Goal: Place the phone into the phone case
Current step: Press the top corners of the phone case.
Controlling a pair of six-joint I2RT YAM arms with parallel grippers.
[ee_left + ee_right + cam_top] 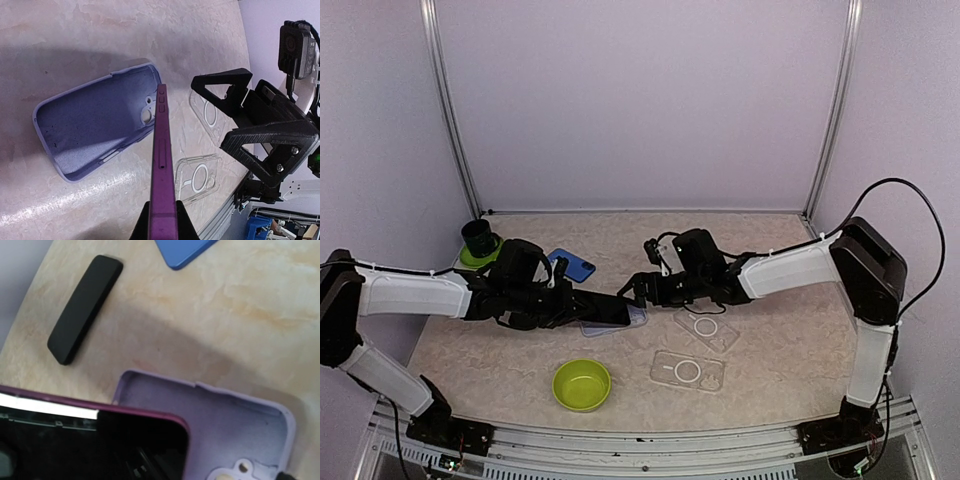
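The phone (162,165) has a purple frame and a black screen (100,440). My left gripper (162,216) is shut on its near end and holds it edge-on, tilted above the lavender phone case (95,125). That case lies open side up on the table, camera hole toward the right arm. In the top view the phone (607,309) points right over the case (632,321). My right gripper (638,291) hovers at the phone's far end, jaws wide open with nothing between them. From the left wrist view the right gripper (210,112) has both fingers spread beside the phone's tip.
Two clear cases (707,328) (687,371) lie right of the lavender one. A green bowl (582,384) sits near the front edge. A blue phone (572,265) and a black cup on a green lid (478,240) stand at the back left. A black bar (85,307) lies nearby.
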